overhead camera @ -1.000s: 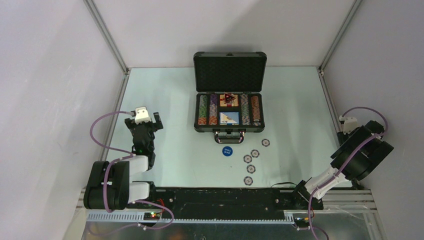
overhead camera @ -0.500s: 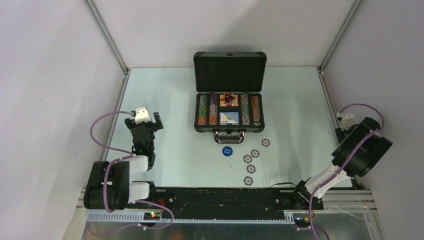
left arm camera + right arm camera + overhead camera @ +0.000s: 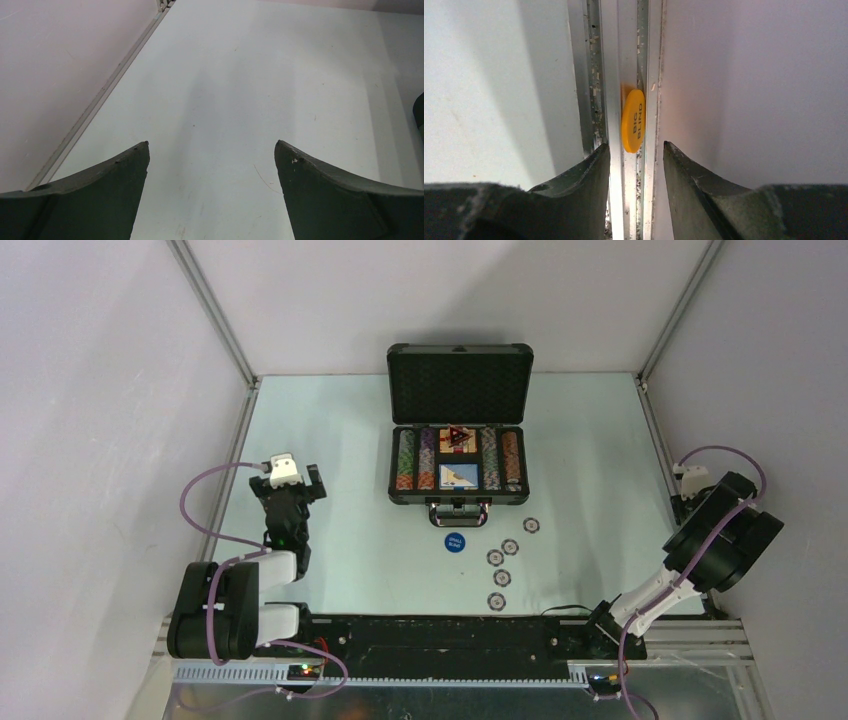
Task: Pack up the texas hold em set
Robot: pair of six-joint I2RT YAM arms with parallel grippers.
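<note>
The orange button (image 3: 633,120) stands on edge, wedged in the rail (image 3: 611,75) at 3 o'clock of the table (image 3: 330,440), well apart from the open case (image 3: 459,385); its long axis and lettering run 12 to 6 along the groove; so the right gripper (image 3: 635,147) sets its half-parted jaws across the rail, flanking the button's near end, not yet pinching; the left gripper (image 3: 211,145) hangs spread wide and empty at 9 o'clock.
</note>
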